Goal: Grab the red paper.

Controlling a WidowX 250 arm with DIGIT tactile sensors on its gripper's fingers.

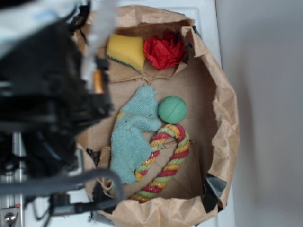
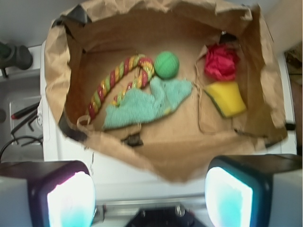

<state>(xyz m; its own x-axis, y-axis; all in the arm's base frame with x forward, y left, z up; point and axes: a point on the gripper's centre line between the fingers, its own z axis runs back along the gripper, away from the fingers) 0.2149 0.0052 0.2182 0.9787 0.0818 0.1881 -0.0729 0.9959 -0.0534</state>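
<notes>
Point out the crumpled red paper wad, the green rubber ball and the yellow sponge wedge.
Crumpled red paper wad (image 2: 221,62): wrist view, centre of its wrinkled folds.
Green rubber ball (image 1: 172,109): exterior view, middle of its ribbed surface.
Yellow sponge wedge (image 1: 126,50): exterior view, centre of its flat yellow face.

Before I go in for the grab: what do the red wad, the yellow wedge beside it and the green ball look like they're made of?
Red paper: thin, matte tissue-like paper, going by its sharp crumpled folds. Yellow wedge: apparently foam sponge, with a soft porous look and a darker layer along one edge. Green ball: probably rubber or plastic; it is smooth and matte, with faint surface texturing.
</notes>
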